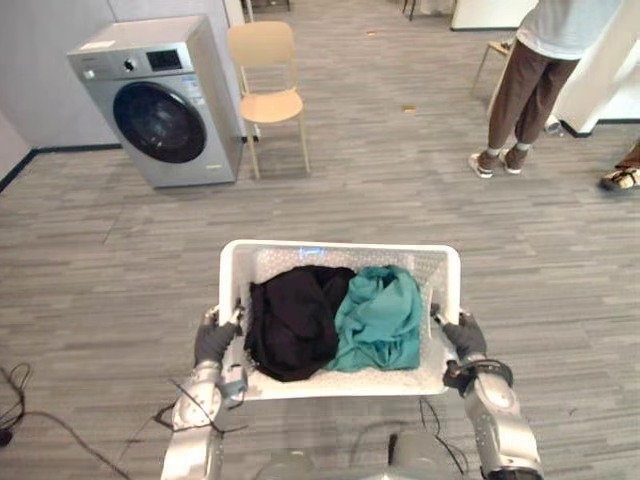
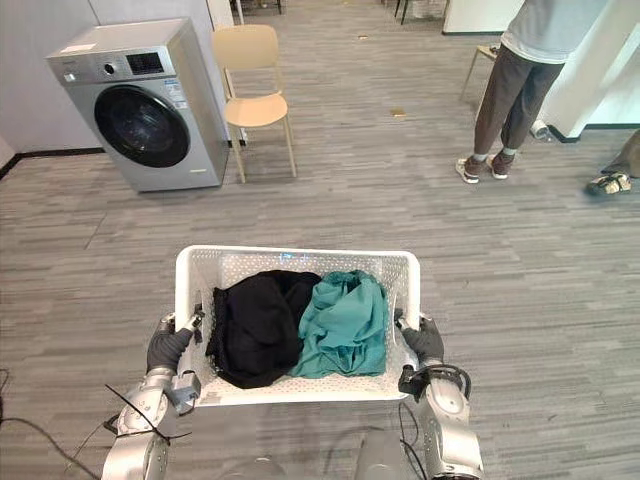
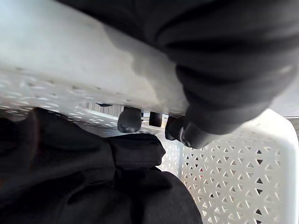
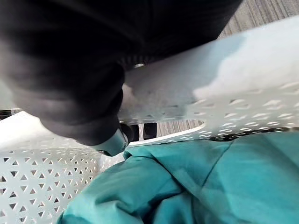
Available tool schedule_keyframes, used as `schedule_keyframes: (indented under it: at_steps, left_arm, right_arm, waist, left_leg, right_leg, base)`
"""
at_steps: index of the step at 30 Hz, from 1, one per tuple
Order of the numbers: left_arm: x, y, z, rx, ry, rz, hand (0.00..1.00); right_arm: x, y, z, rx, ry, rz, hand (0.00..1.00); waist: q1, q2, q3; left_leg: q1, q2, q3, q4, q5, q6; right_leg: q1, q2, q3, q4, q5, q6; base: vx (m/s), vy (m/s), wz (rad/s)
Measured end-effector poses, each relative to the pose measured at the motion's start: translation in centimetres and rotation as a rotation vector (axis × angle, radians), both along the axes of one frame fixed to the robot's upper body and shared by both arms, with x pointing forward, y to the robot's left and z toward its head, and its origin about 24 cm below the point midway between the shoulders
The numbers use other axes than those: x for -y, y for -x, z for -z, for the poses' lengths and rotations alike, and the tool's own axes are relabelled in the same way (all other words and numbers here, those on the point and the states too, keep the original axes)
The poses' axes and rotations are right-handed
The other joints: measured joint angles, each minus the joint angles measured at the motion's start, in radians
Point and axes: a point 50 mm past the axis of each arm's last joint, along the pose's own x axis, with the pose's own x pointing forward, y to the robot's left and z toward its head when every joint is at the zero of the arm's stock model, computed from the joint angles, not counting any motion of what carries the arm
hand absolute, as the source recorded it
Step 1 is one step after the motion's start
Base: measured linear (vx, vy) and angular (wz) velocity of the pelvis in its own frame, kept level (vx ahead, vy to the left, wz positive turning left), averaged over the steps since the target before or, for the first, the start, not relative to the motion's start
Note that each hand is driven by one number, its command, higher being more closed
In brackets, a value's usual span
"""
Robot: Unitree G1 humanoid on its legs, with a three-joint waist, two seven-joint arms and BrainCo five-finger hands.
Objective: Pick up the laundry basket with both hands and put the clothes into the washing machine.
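I hold a white perforated laundry basket [image 1: 340,252] off the floor in front of me. Inside lie a black garment [image 1: 293,318] on the left and a teal garment [image 1: 381,318] on the right. My left hand [image 1: 214,340] is shut on the basket's left handle, its dark fingertips [image 3: 129,120] hooked through the handle slot. My right hand [image 1: 463,337] is shut on the right handle, fingertips [image 4: 126,132] curled through that slot above the teal garment [image 4: 187,182]. The silver washing machine [image 1: 162,100] stands at the far left, its round dark door closed.
A beige chair [image 1: 268,82] stands just right of the washing machine. A person [image 1: 535,75] stands at the far right, and another person's sandalled foot [image 1: 622,178] shows at the right edge. Grey plank floor [image 1: 380,190] lies between me and the machine.
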Motion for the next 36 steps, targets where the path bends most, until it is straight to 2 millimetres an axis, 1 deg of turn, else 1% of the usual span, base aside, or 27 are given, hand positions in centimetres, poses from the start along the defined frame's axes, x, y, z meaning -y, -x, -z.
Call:
schedule_keyframes:
  at_steps: [1, 2, 3, 4, 5, 6, 7, 8, 9, 10, 11, 12, 18, 20, 22, 23, 26, 28, 31, 33, 34, 35, 36]
  left_arm:
    - [0.1, 0.1, 0.1, -0.004, -0.001, 0.002, 1.00]
    - [-0.1, 0.2, 0.1, -0.009, -0.009, 0.002, 1.00]
    - [0.2, 0.3, 0.7, -0.033, 0.005, 0.000, 1.00]
    - [0.6, 0.7, 1.0, -0.050, 0.021, -0.007, 1.00]
    - [0.8, 0.8, 1.1, -0.053, 0.027, -0.008, 1.00]
    - [1.0, 0.8, 1.0, -0.046, 0.030, 0.000, 1.00]
    - [1.2, 0.7, 0.9, -0.034, 0.035, 0.000, 1.00]
    - [1.3, 0.7, 0.8, -0.024, 0.039, -0.005, 1.00]
    - [1.2, 0.7, 0.8, -0.024, 0.038, -0.008, 1.00]
    - [1.1, 1.1, 1.1, -0.040, 0.038, -0.019, 1.00]
    - [0.9, 1.2, 1.1, -0.043, 0.028, -0.018, 1.00]
    - [0.5, 0.9, 1.3, -0.054, 0.002, -0.009, 1.00]
    - [0.5, 0.9, 1.3, -0.055, 0.002, -0.009, 1.00]
    - [0.5, 1.0, 1.4, -0.055, 0.002, -0.009, 1.00]
    - [0.4, 1.1, 1.5, -0.062, 0.001, -0.011, 1.00]
    - [0.4, 1.3, 1.6, -0.070, 0.001, -0.013, 1.00]
    - [0.3, 1.6, 2.0, -0.090, -0.007, -0.016, 1.00]
    - [0.3, 1.8, 2.1, -0.097, -0.007, -0.021, 1.00]
    - [0.3, 1.8, 2.1, -0.098, 0.000, -0.031, 1.00]
    - [0.3, 1.6, 2.0, -0.089, 0.005, -0.033, 1.00]
    - [0.4, 1.3, 1.8, -0.077, 0.006, -0.029, 1.00]
    - [0.4, 1.2, 1.9, -0.078, 0.008, -0.030, 1.00]
    - [0.4, 1.2, 2.0, -0.083, 0.012, -0.032, 1.00]
  right_arm:
    - [0.0, 0.5, 0.2, -0.005, -0.002, 0.005, 1.00]
    - [-0.1, 0.8, 0.3, -0.013, -0.005, 0.004, 1.00]
    - [0.1, 1.3, 0.5, -0.026, 0.006, 0.005, 1.00]
    - [0.4, 1.5, 0.3, -0.023, 0.019, 0.009, 1.00]
    - [0.4, 1.5, 0.2, -0.015, 0.019, 0.011, 1.00]
    - [0.5, 1.5, 0.0, -0.008, 0.024, 0.015, 1.00]
    - [0.7, 1.4, -0.1, 0.002, 0.028, 0.019, 1.00]
    - [0.7, 1.4, -0.2, 0.015, 0.030, 0.020, 1.00]
    - [0.6, 1.4, -0.2, 0.013, 0.026, 0.020, 1.00]
    - [0.5, 1.6, 0.0, 0.002, 0.029, 0.020, 1.00]
    - [0.5, 2.0, 0.3, -0.011, 0.025, 0.025, 1.00]
    - [0.2, 1.8, 1.6, -0.050, -0.009, 0.033, 1.00]
    - [0.2, 1.8, 1.7, -0.051, -0.009, 0.034, 1.00]
    - [0.1, 1.9, 1.9, -0.060, -0.011, 0.035, 1.00]
    - [0.0, 1.9, 2.3, -0.075, -0.018, 0.035, 1.00]
    - [0.0, 1.9, 2.7, -0.090, -0.021, 0.036, 1.00]
    - [-0.2, 2.2, 3.3, -0.119, -0.030, 0.040, 1.00]
    - [-0.2, 2.2, 3.3, -0.120, -0.029, 0.040, 1.00]
    - [-0.2, 1.9, 3.1, -0.111, -0.020, 0.043, 1.00]
    - [-0.2, 1.5, 2.9, -0.100, -0.016, 0.049, 1.00]
    - [0.0, 1.4, 2.7, -0.092, -0.012, 0.053, 1.00]
    - [0.0, 1.4, 2.5, -0.083, -0.009, 0.054, 1.00]
    - [0.0, 1.4, 2.5, -0.082, -0.008, 0.052, 1.00]
  waist:
    - [0.002, -0.013, -0.007]
    - [0.005, -0.030, -0.015]
    - [0.003, -0.008, -0.019]
    - [0.018, 0.008, -0.028]
    - [0.026, 0.007, -0.029]
    - [0.034, -0.001, -0.029]
    - [0.035, -0.009, -0.034]
    - [0.033, 0.001, -0.040]
    - [0.036, -0.001, -0.042]
    - [0.043, -0.002, -0.062]
    - [0.037, -0.003, -0.080]
    - [0.054, -0.032, -0.115]
    - [0.054, -0.032, -0.115]
    - [0.054, -0.034, -0.115]
    - [0.054, -0.038, -0.115]
    - [0.054, -0.039, -0.115]
    - [0.053, -0.040, -0.114]
    - [0.054, -0.041, -0.114]
    - [0.036, -0.041, -0.109]
    - [0.031, -0.035, -0.103]
    - [0.023, -0.022, -0.086]
    - [0.025, -0.007, -0.064]
    - [0.030, 0.004, -0.055]
  left_leg:
    - [0.005, 0.002, -0.016, 0.026, -0.022, -0.038]
    - [0.009, -0.005, -0.024, 0.041, -0.030, -0.052]
    - [0.016, 0.008, -0.040, 0.067, -0.039, -0.063]
    - [-0.024, 0.039, -0.062, 0.172, -0.030, -0.086]
    - [-0.031, 0.042, -0.067, 0.176, -0.033, -0.081]
    - [-0.040, 0.046, -0.081, 0.153, -0.036, -0.076]
    - [-0.058, 0.065, -0.094, 0.094, -0.033, -0.081]
    - [-0.059, 0.091, -0.106, -0.023, 0.000, -0.112]
    - [-0.056, 0.098, -0.091, -0.033, 0.032, -0.105]
    - [-0.032, 0.090, -0.081, -0.053, 0.045, -0.109]
    - [-0.033, 0.083, -0.083, -0.049, 0.046, -0.110]
    - [-0.144, 0.074, -0.139, -0.022, 0.082, -0.101]
    - [-0.145, 0.074, -0.139, -0.024, 0.083, -0.101]
    - [-0.148, 0.073, -0.137, -0.040, 0.093, -0.100]
    - [-0.150, 0.070, -0.133, -0.061, 0.107, -0.101]
    - [-0.153, 0.070, -0.133, -0.074, 0.116, -0.102]
    - [-0.153, 0.071, -0.132, -0.103, 0.134, -0.108]
    - [-0.157, 0.074, -0.132, -0.116, 0.143, -0.113]
    - [-0.169, 0.079, -0.141, -0.138, 0.149, -0.126]
    - [-0.186, 0.091, -0.151, -0.122, 0.137, -0.128]
    - [-0.206, 0.112, -0.161, -0.074, 0.110, -0.135]
    - [-0.209, 0.142, -0.160, -0.028, 0.083, -0.140]
    - [-0.208, 0.158, -0.160, -0.011, 0.076, -0.133]
  right_leg:
    - [0.011, 0.028, 0.015, -0.184, 0.091, -0.031]
    - [0.016, 0.038, 0.021, -0.264, 0.195, -0.044]
    - [0.042, 0.055, 0.020, -0.267, 0.196, -0.024]
    - [0.103, 0.065, 0.032, -0.339, 0.203, -0.036]
    - [0.122, 0.065, 0.040, -0.366, 0.206, -0.036]
    - [0.152, 0.060, 0.048, -0.399, 0.210, -0.033]
    - [0.177, 0.055, 0.047, -0.426, 0.212, -0.031]
    - [0.190, 0.063, 0.043, -0.439, 0.212, -0.030]
    - [0.194, 0.064, 0.049, -0.440, 0.211, -0.028]
    - [0.204, 0.061, 0.062, -0.464, 0.227, -0.014]
    - [0.223, 0.060, 0.059, -0.502, 0.240, -0.005]
    - [0.291, 0.001, 0.040, -0.620, 0.251, 0.051]
    - [0.290, 0.000, 0.040, -0.621, 0.252, 0.050]
    - [0.290, -0.002, 0.034, -0.641, 0.266, 0.039]
    - [0.288, -0.005, 0.032, -0.665, 0.284, 0.039]
    - [0.288, -0.006, 0.026, -0.682, 0.296, 0.031]
    - [0.285, -0.011, 0.007, -0.696, 0.307, 0.031]
    - [0.273, -0.009, 0.004, -0.692, 0.308, 0.031]
    - [0.269, -0.005, -0.022, -0.687, 0.306, 0.029]
    - [0.256, 0.003, -0.041, -0.663, 0.288, 0.020]
    - [0.258, 0.021, -0.068, -0.634, 0.259, 0.013]
    - [0.262, 0.040, -0.084, -0.598, 0.224, 0.000]
    - [0.268, 0.049, -0.099, -0.584, 0.205, -0.011]
  base:
    - [0.50, -0.036, 0.22]
    - [0.34, -0.050, 0.15]
    - [0.44, -0.002, -0.06]
    - [0.42, 0.006, -0.17]
    - [0.45, 0.028, -0.31]
    - [0.28, -0.008, -0.20]
    - [0.31, 0.037, -0.14]
    - [0.22, 0.067, -0.17]
    - [0.20, 0.118, -0.38]
    - [0.17, 0.141, -0.29]
    - [0.13, 0.115, -0.18]
    - [0.06, 0.061, 0.04]
    - [0.00, 0.000, 0.00]
    - [0.00, 0.000, 0.00]
    - [0.00, 0.000, 0.00]
    - [0.00, 0.000, 0.00]
    - [-0.01, -0.022, 0.02]
    - [-0.03, -0.039, 0.04]
    - [-0.05, -0.053, 0.16]
    - [-0.02, -0.078, 0.21]
    - [-0.01, -0.097, 0.29]
    - [0.01, -0.087, 0.24]
    - [0.04, -0.087, 0.15]
